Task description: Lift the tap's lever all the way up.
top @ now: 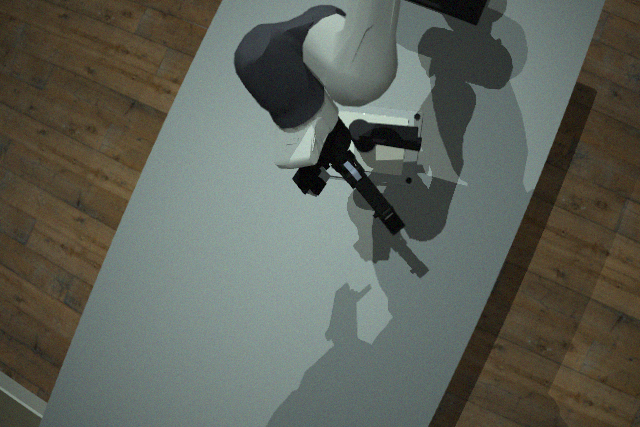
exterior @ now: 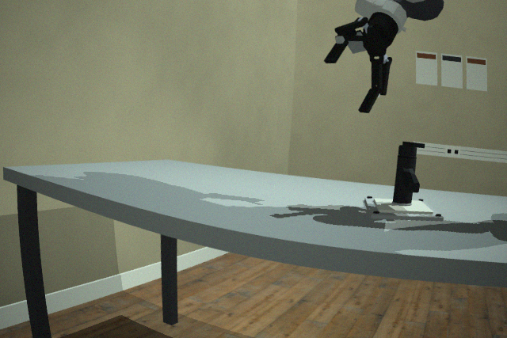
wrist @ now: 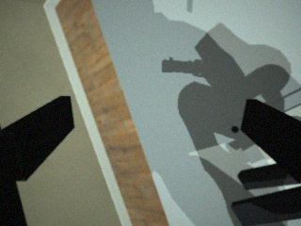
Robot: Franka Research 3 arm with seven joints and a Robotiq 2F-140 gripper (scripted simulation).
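Exterior view has my black two-fingered pincer [exterior: 351,81] hanging high in the air with its fingers spread wide apart and nothing between them. Below it, well apart, the tall black tap [exterior: 405,176] stands upright on a pale square plate [exterior: 421,206] on the grey table [exterior: 163,199].

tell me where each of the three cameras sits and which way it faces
Top: overhead, facing down on the grey table; shows the arm and open gripper.
Exterior: beside the table, low, facing a room corner; shows the gripper high above the black tap.
Wrist: on the gripper, facing down; shows both fingers.
Top and exterior share the tap on its base plate.
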